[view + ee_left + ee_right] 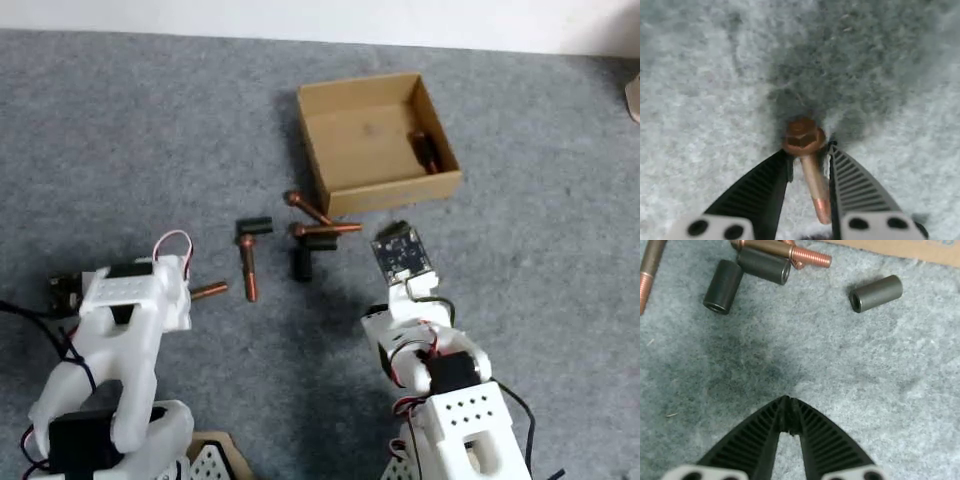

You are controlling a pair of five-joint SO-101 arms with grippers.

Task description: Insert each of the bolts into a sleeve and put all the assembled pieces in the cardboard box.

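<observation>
Left gripper [810, 152] is part open around 1 copper bolt [811, 177], right gripper [788, 404] is pinched empty: it should open, fetch the lone black sleeve [876, 293], then align squarely.

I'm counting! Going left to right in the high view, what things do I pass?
Copper hex-head bolt between the left gripper's open fingers → long copper bolt lying flat → short black sleeve → sleeved bolt inside the brown cardboard box.

Metal, board, plastic and felt

The bolt [807, 175] is smooth copper-toned metal with a soft sheen, its tip threaded. The sleeves [876, 293] look like matt dark metal. The cardboard box [312, 140] is plain matt brown board. The left gripper [809, 152] and right gripper [789, 405] have ribbed matt black plastic fingers [850, 185]. The table cloth [150, 130] is rough, fuzzy grey felt.
</observation>
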